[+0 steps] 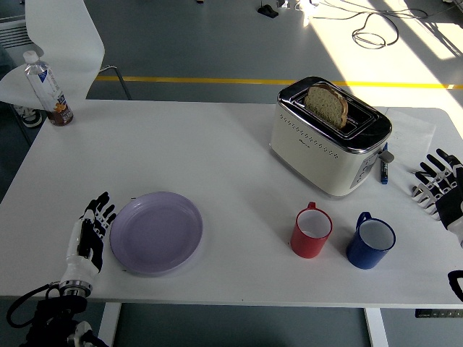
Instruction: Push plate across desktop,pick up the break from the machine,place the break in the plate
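Bench: I log left robot hand fingers spread, touching lilac plate; bread in toaster; right robot hand spread, empty.

Grey floor with yellow line, sunlit patch, loose cables, white chair; white table

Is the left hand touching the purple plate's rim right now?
Cannot tell. In the head view the left hand lies tight against the plate's left rim, with no clear gap or contact visible.
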Robot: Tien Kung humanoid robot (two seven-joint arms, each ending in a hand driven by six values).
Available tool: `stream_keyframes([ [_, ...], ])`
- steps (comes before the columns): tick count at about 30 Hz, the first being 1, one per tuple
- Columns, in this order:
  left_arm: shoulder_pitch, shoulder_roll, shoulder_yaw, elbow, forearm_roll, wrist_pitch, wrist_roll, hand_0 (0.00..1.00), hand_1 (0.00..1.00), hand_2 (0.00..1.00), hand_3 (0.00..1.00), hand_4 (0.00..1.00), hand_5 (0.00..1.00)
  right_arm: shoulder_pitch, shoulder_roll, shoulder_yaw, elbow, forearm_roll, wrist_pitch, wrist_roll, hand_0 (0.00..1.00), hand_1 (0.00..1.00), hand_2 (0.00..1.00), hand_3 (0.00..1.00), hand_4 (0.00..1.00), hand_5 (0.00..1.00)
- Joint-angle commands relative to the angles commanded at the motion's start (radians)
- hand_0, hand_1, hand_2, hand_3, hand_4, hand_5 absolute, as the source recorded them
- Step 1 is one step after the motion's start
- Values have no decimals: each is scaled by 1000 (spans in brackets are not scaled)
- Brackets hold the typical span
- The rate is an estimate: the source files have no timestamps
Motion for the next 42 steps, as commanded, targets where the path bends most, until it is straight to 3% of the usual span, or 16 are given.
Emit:
stream_keyframes([
  [14, 7, 0, 8, 11, -14, -3, 7, 879, 898, 942, 858, 512, 998, -10, -3, -3, 0, 0, -1, 0, 779, 733, 728, 720, 508, 570],
  [29, 9, 0, 47, -6, -31, -41, 19, 866, 886, 939, 856, 515, 998, -18, -2, -9, -1, 1, -1, 1, 778, 732, 728, 719, 508, 571],
  [42, -18, 0, 98, -5, -84, -67, 27, 859, 875, 932, 851, 514, 998, -10, 0, -10, -2, 1, -1, 1, 778, 732, 729, 719, 508, 572],
])
